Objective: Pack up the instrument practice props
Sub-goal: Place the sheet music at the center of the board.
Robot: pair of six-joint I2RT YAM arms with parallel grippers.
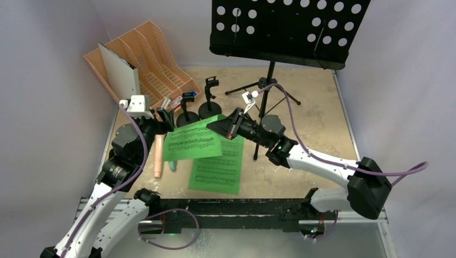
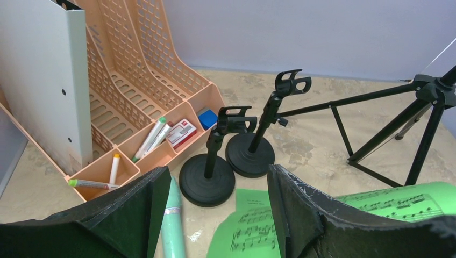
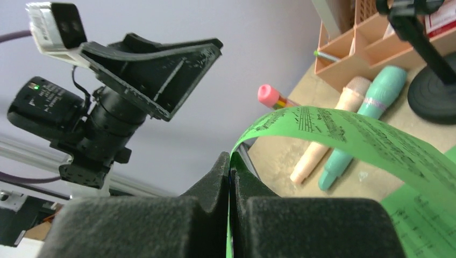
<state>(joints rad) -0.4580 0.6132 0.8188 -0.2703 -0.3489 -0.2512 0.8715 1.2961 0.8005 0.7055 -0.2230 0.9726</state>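
Near the top view's centre, the right gripper (image 1: 213, 126) pinches a green paper sheet-music page (image 1: 191, 144) by its right edge, the page stretching leftward toward the left gripper (image 1: 165, 119), whose fingers (image 2: 301, 215) stand apart.

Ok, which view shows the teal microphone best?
Right wrist: the teal microphone shows head to tail beside the pink microphone, the green sheet crossing its middle. Left wrist shows a stretch at the bottom; top external, just its end below that sheet.
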